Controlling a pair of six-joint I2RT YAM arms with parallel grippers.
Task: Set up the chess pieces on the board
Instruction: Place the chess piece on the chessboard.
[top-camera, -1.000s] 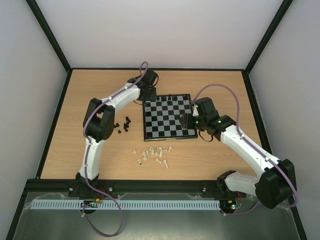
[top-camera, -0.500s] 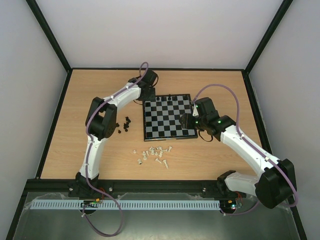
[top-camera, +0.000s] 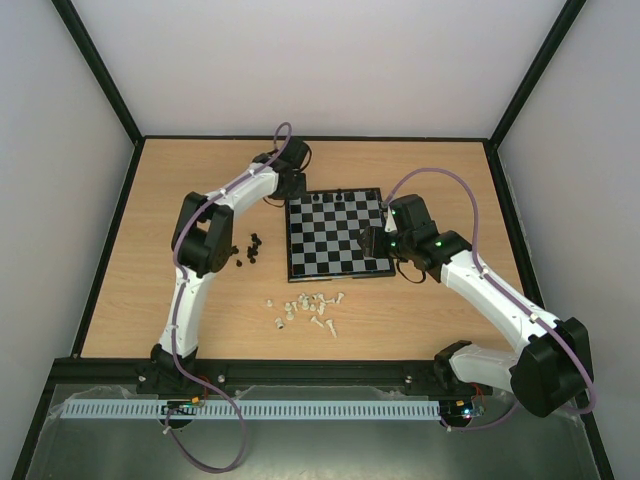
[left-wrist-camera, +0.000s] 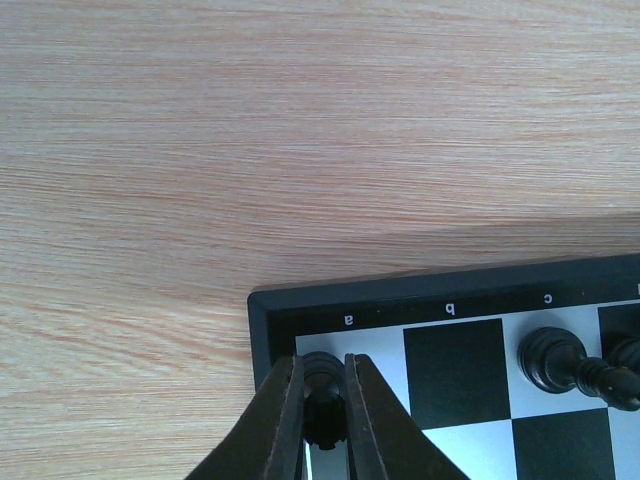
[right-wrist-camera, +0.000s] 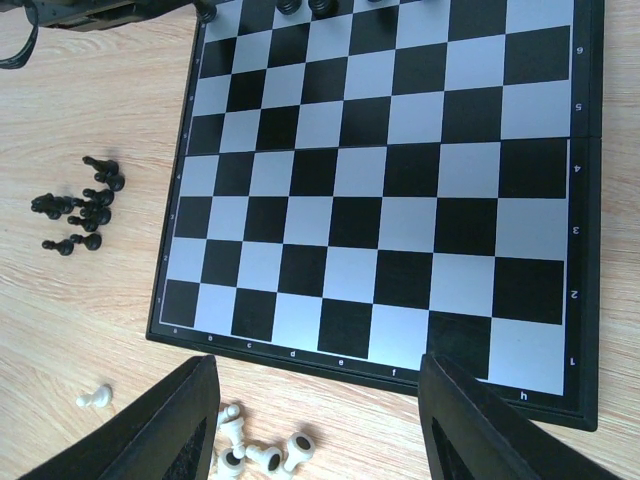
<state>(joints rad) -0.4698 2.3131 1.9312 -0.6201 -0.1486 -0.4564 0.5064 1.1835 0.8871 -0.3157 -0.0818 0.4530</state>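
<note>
pinching black piece (left-wrist-camera: 322, 385), left tool (left-wrist-camera: 321, 362) hiding sides

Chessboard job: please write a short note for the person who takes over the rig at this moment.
Left gripper: shut on a black chess piece at the a-corner square of the black-and-grey chequered board.
Right gripper: open, empty, over the board's right side.
Done: a few black pieces on the far row.
To do: loose black pieces on the wooden table left of the board; white pieces heaped near its front edge.
</note>
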